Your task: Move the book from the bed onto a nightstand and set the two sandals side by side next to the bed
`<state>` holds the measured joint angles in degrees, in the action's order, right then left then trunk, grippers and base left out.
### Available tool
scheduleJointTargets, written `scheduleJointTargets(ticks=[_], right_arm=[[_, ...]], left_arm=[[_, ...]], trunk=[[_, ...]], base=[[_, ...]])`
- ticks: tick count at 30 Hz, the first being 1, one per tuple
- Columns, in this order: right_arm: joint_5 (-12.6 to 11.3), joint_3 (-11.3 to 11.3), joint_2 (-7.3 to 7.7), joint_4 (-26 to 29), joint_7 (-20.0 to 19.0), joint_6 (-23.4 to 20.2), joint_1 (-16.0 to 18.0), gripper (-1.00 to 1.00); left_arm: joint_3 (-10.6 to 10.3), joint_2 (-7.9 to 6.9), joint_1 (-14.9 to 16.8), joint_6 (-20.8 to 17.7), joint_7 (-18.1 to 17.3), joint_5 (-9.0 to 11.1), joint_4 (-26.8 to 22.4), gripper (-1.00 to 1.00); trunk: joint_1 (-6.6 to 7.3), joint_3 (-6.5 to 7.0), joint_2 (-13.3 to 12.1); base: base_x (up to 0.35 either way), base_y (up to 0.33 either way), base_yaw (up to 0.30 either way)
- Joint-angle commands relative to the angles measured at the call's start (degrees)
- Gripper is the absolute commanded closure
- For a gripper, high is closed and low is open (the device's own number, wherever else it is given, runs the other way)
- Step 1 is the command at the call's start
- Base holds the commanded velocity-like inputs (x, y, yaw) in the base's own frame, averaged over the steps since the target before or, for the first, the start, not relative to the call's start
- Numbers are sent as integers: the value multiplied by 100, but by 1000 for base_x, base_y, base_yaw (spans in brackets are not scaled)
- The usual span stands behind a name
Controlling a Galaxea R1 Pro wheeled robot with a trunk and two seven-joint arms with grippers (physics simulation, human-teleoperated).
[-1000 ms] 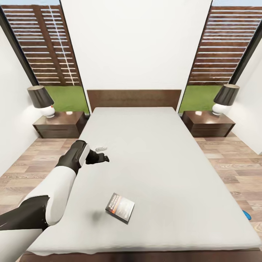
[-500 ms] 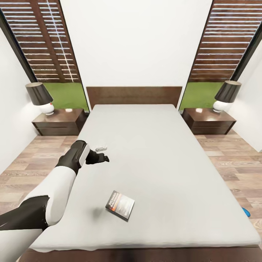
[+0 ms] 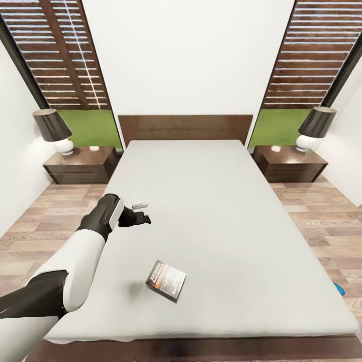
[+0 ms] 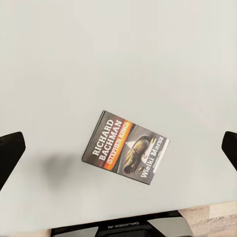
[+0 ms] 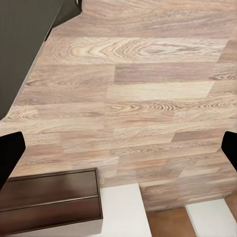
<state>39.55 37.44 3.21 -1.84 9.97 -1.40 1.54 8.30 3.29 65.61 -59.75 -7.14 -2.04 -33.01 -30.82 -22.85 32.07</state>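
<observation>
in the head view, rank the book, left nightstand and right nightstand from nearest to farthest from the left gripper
From the left gripper:
1. book, lying on the bed just toward the foot end.
2. left nightstand, beside the headboard on the same side.
3. right nightstand, across the bed.

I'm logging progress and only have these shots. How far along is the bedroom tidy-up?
Nothing looks finished yet. The book lies flat on the bed, ungrasped, with the open left pincer held above the mattress; the left wrist view looks down on the book. Both nightstands carry only lamps and a small white item. One blue sandal peeks out on the floor at the right edge. Book and sandals remain.
</observation>
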Motion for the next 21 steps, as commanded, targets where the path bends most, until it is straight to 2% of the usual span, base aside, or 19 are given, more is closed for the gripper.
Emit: scheduleJointTargets(ticks=[1, 21], right_arm=[[61, 36, 2, -18, 32, -8, 7, -100], [61, 36, -4, -18, 32, -9, 9, -100]], left_arm=[[40, 7, 4, -25, -23, -25, -4, -100], [39, 9, 4, -25, -24, -25, -10, -100]], trunk=[[-1, -17, 8], [-1, -205, 8]], base=[[0, 0, 0], [0, 0, 0]])
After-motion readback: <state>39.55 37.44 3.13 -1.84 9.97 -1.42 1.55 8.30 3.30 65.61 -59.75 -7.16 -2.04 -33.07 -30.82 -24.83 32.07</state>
